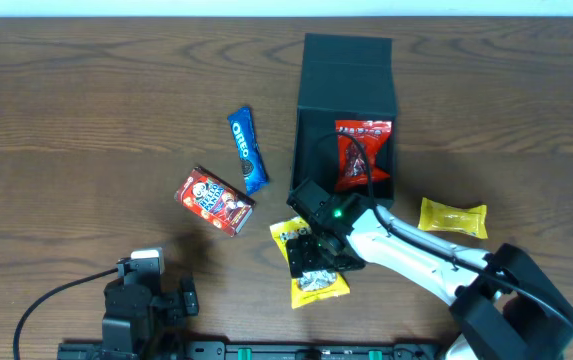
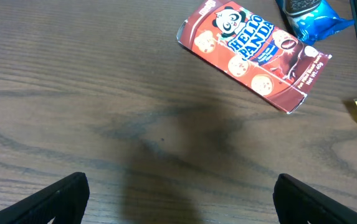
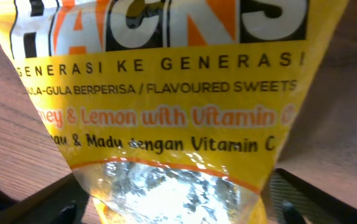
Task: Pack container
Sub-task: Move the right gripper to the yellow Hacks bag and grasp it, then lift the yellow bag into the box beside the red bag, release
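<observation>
Straddling the yellow sweets packet (image 1: 324,287) just beside the box (image 1: 346,72) with right tool (image 1: 318,265) spread wide, ready for packing; left tool (image 2: 179,194) parked wide, well clear.

The wooden table (image 1: 86,110) bears the container (image 1: 346,72), Oreo packet (image 1: 247,149), Hello Panda box (image 1: 214,200), Hacks packet (image 1: 321,287) and yellow sachet (image 1: 452,217).

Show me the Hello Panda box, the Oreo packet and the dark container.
Hello Panda box (image 1: 214,201), overhead view, middle of its red top face.
Oreo packet (image 1: 247,150), overhead view, centre of the blue wrapper.
Container (image 1: 348,70), overhead view, on its open lid flap.
</observation>
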Tool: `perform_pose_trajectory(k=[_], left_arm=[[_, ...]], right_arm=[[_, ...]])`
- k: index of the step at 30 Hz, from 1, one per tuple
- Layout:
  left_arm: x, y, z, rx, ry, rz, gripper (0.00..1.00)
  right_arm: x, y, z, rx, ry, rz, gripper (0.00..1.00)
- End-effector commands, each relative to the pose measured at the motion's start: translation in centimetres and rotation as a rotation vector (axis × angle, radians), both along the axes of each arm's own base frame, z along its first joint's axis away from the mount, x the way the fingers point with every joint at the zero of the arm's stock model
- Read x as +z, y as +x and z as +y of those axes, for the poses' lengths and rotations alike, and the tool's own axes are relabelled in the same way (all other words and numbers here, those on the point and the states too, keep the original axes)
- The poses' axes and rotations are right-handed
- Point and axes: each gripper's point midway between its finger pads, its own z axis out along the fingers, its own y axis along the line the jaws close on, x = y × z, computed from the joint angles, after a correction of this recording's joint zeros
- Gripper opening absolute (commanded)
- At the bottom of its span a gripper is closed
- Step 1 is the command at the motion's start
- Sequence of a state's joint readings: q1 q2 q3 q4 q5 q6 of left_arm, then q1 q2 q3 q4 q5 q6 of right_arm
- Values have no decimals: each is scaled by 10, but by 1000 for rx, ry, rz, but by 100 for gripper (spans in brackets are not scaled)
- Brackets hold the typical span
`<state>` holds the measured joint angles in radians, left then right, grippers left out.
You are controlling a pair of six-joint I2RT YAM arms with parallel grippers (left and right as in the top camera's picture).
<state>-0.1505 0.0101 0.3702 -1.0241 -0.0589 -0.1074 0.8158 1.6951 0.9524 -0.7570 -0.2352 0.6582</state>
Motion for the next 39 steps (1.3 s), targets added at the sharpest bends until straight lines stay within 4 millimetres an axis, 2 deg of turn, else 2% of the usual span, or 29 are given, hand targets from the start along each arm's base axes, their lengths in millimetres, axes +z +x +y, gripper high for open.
perform_pose_trajectory(k=[1, 2, 4, 10, 14, 15, 18, 23, 27, 39], left_arm=[[-16, -6, 2, 1, 13, 55, 95], [-16, -6, 2, 1, 13, 54, 96], [-16, -6, 2, 1, 13, 54, 95], [-16, -6, 2, 2, 13, 54, 95], [-16, -6, 2, 1, 13, 55, 95], [-16, -6, 2, 1, 13, 54, 96], [-16, -6, 2, 1, 13, 54, 96], [-16, -6, 2, 1, 13, 54, 95], [-16, -6, 2, 1, 13, 54, 95], [-16, -6, 2, 1, 13, 54, 95]], right_arm=[[-6, 0, -8, 20, -27, -7, 85], [-7, 0, -8, 27, -27, -8, 78], [-7, -1, -9, 31, -29, -9, 75], [-9, -2, -11, 38, -34, -7, 57], [-9, -2, -11, 38, -34, -7, 55], [-9, -2, -11, 38, -34, -7, 50], [-9, -2, -11, 38, -34, -7, 45], [-9, -2, -11, 38, -34, -7, 41], [-9, -2, -11, 38, -34, -7, 32], [-9, -2, -11, 38, -34, -7, 23]])
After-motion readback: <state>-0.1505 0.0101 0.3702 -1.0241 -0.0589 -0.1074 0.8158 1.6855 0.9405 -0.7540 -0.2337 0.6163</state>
